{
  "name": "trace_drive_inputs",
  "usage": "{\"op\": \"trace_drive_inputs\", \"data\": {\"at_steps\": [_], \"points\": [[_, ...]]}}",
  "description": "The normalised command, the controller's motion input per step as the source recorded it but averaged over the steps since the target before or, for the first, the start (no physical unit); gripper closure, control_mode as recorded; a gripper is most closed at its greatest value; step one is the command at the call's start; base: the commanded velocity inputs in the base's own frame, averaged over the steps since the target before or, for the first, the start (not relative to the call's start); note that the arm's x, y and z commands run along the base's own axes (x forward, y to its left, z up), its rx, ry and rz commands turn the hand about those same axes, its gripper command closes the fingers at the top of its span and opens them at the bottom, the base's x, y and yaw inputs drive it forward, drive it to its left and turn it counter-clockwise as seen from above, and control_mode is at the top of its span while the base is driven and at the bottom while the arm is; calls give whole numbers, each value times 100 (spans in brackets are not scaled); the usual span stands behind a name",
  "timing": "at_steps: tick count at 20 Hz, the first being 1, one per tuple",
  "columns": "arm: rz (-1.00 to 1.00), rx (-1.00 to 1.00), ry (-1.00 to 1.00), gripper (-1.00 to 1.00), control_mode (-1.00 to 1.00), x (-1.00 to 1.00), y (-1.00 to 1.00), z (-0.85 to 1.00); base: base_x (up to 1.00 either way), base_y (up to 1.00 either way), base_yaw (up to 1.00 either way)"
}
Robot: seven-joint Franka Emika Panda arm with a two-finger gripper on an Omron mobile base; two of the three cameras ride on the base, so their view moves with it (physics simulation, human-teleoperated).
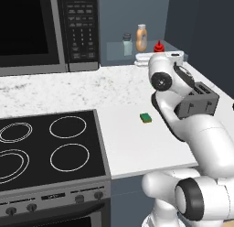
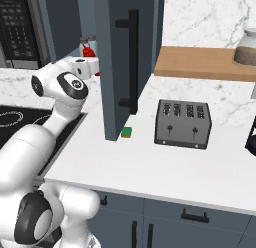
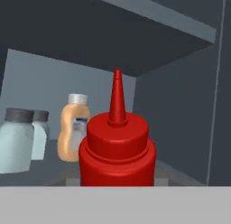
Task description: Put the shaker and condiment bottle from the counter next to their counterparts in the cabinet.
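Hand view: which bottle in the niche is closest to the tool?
The red squeeze bottle with the tapered nozzle, looming in the foreground. The orange-tan bottle with the pale cap stands further back on the shelf, beside two grey-capped shakers.

This is a rendered home kitchen. A black stove [image 1: 50, 148] with four ringed burners and front knobs sits flush in a white marble-look counter [image 1: 137, 143], with a black microwave [image 1: 48, 29] above it. A toaster [image 2: 182, 123] stands on the counter near a wooden board [image 2: 200, 62] and a jar [image 2: 246, 47]. Dark blue-grey cabinets [image 2: 117, 57] and drawers [image 2: 195, 217] surround it, and a sponge [image 1: 146, 117] lies on the counter.
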Motion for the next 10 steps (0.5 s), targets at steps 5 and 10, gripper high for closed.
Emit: {"op": "trace_drive_inputs", "data": {"at_steps": [5,10], "points": [[-1,-17,17,100,-100,4,-6,65,0,0,0],[0,0,6,100,-100,0,-14,30,0,0,0]]}}
